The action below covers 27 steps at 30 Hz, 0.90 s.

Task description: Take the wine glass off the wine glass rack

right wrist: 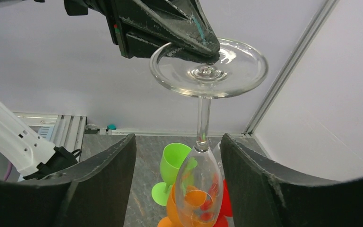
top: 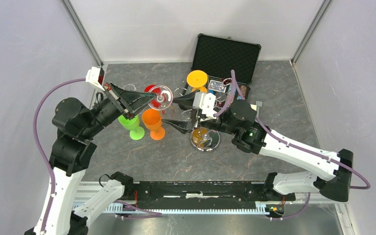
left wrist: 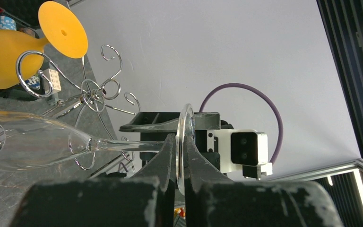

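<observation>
Above the grey table (top: pixel 284 93), between the two arms, the clear wine glass (top: pixel 160 96) hangs foot-up and bowl-down. The left end effector (top: pixel 149 99) is clamped tight on the rim of its round foot. From the left wrist the two fingers (left wrist: pixel 168 156) pinch the thin disc edge-on, with the stem running straight out from them. That grip suits a glass stored upside down: the foot is the part a rack arm carries, so it is the part easiest to reach.

No wire shows around the stem in the right wrist view. The wine glass rack (top: pixel 205 138) stands off to the right with its curled chrome arms (left wrist: pixel 93 89) behind the glass, so I judge the glass is already clear of it.

The right end effector (right wrist: pixel 178 151) is spread wide and holds nothing. One finger stands on each side of the bowl (right wrist: pixel 198 189), and neither touches it. It looks placed to steady or take over the glass — a pinch on the foot alone leaves the heavy bowl free to swing.

Below the bowl a green goblet (top: pixel 129 122) and an orange one (top: pixel 152 122) stand close together on the table. A yellow-orange glass (top: pixel 197 78) sits on the rack's far side, in front of the open black case (top: pixel 225 54).

The risk is the foot slipping, or the bowl knocking against the goblets.
</observation>
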{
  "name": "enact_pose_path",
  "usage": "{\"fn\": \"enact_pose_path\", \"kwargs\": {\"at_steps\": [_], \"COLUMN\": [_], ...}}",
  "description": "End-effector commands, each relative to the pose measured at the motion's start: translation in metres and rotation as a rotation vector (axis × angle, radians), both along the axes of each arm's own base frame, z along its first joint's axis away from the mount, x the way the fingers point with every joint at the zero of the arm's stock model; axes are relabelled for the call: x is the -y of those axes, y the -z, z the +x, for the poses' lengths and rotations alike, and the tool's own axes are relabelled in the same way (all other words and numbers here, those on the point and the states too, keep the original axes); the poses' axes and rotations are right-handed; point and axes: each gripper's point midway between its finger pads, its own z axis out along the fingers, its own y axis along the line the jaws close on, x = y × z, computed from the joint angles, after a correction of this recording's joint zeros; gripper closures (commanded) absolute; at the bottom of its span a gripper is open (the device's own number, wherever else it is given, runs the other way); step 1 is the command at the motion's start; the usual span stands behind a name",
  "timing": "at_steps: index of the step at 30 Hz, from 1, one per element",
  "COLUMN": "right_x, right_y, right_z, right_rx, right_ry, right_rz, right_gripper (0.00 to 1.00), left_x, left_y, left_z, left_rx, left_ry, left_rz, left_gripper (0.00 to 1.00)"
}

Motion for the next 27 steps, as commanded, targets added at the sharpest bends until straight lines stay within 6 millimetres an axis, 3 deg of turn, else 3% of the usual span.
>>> {"fn": "enact_pose_path", "kwargs": {"at_steps": [1,9,16,24,27], "right_x": [0.001,-0.010,-0.017,-0.025,-0.027], "right_y": [-0.041,-0.045,-0.053,-0.058,-0.063], "right_z": [0.005,0.009,-0.003,-0.009,-0.011], "right_rx": [0.056,0.020,0.028,0.009,0.002], "right_ry": [0.051,0.047,-0.027,-0.076,-0.090], "right_rz": [0.122,0.193,0.239,0.270,0.295], "right_gripper": [0.35,0.49,0.57,0.90,1.00], "left_x": [-0.007,-0.008,-0.007,-0.007,-0.007], "left_y": [-0.019,-0.014,-0.011,-0.015,-0.016], "left_z": [-0.010,-0.015,-0.015,-0.020,-0.022], "left_rx": [0.033,0.020,0.014,0.024,0.027], "left_ry": [-0.016,-0.009,-0.006,0.010,0.015], "left_rz": [-0.064,-0.067,-0.066,-0.082,-0.086], "left_gripper": [0.98,0.98,0.98,0.97,0.91]}}
